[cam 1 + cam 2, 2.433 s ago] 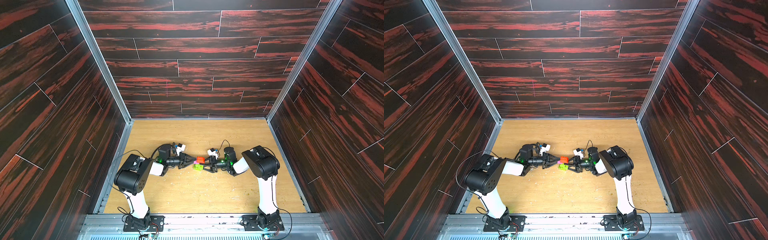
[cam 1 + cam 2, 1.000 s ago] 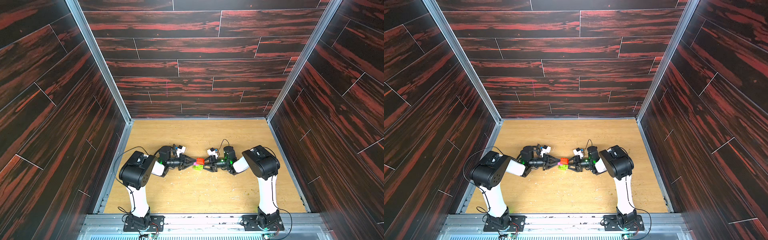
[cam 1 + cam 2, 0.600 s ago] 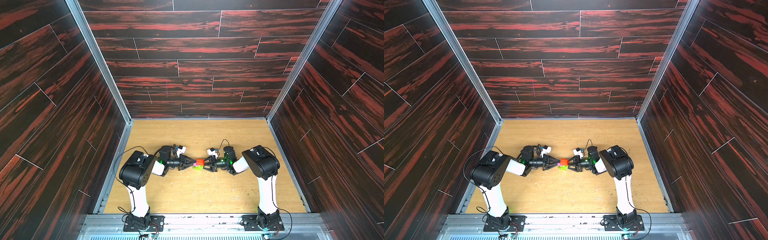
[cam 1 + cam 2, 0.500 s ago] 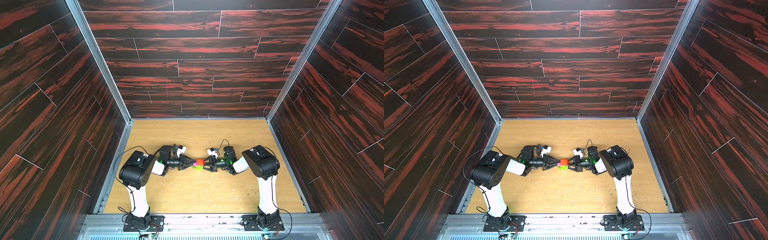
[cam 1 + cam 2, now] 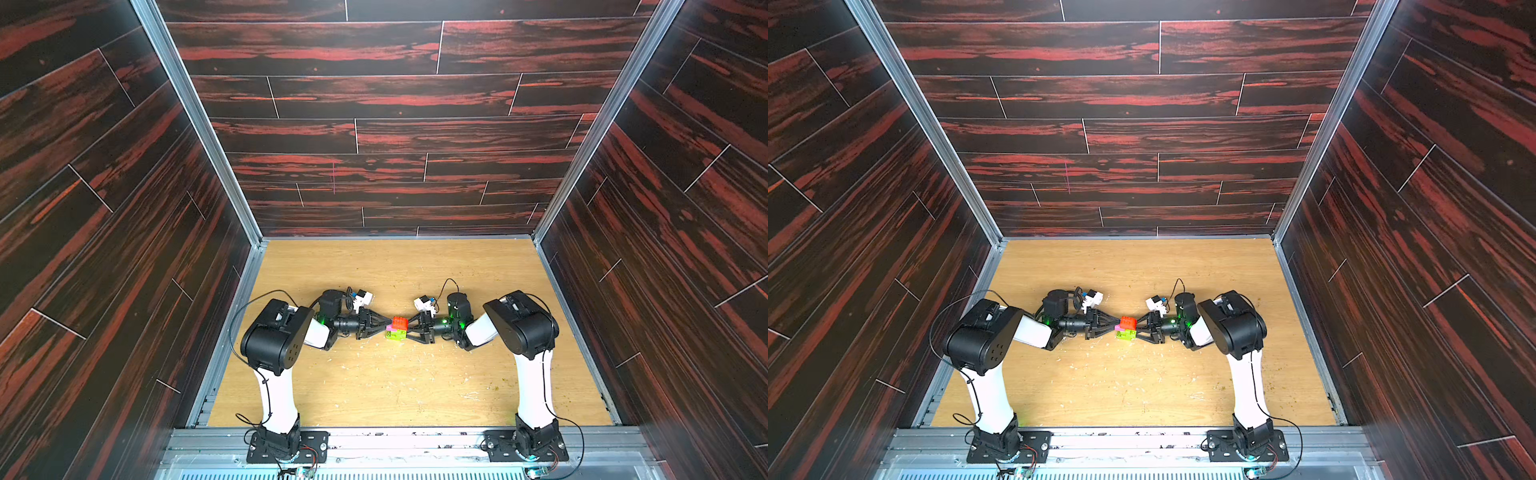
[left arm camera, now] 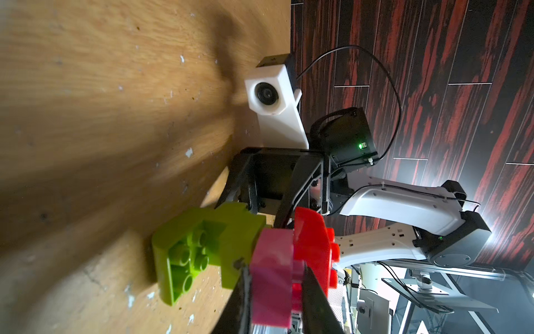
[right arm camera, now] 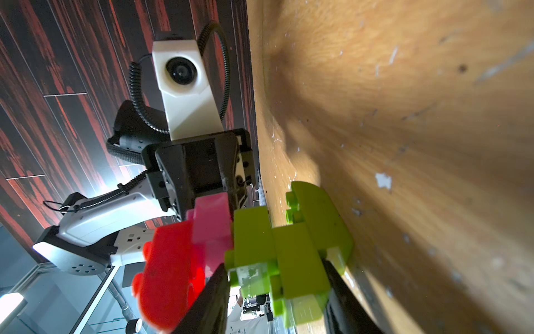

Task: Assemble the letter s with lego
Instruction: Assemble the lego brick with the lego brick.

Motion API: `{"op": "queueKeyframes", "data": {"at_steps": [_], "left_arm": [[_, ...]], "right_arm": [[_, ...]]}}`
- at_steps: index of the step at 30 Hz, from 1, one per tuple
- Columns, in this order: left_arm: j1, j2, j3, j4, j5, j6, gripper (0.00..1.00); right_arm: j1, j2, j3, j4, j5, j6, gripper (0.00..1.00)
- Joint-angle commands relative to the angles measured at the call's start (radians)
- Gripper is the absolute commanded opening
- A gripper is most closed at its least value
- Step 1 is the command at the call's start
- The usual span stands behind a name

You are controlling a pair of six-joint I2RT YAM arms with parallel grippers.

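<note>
The letter s (image 5: 397, 327) lies mid-table (image 5: 395, 386), between the left gripper (image 5: 389, 325) on its left and the right gripper (image 5: 408, 328) on its right, apparently resting on the surface.

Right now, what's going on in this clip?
Both arms meet at mid-table on one small lego cluster. The left claw is shut on the pink brick in the middle, and the right claw is clamped on the lime green bricks. The red brick sits joined at the far end from the green. The cluster is down near the wooden table.
</note>
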Motion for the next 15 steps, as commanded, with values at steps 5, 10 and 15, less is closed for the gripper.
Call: {"op": "queueKeyframes", "data": {"at_steps": [5, 10, 15], "left_arm": [[0.005, 0.022, -0.001, -0.114, -0.015, 0.05, 0.22], [0.005, 0.028, 0.002, -0.129, -0.015, 0.061, 0.24], [0.005, 0.018, 0.013, -0.225, -0.017, 0.127, 0.26]], "right_arm": [[0.003, 0.091, -0.051, -0.145, 0.047, 0.006, 0.49], [0.003, 0.093, -0.057, -0.136, 0.047, 0.008, 0.49], [0.003, 0.095, -0.054, -0.129, 0.043, 0.014, 0.49]]}}
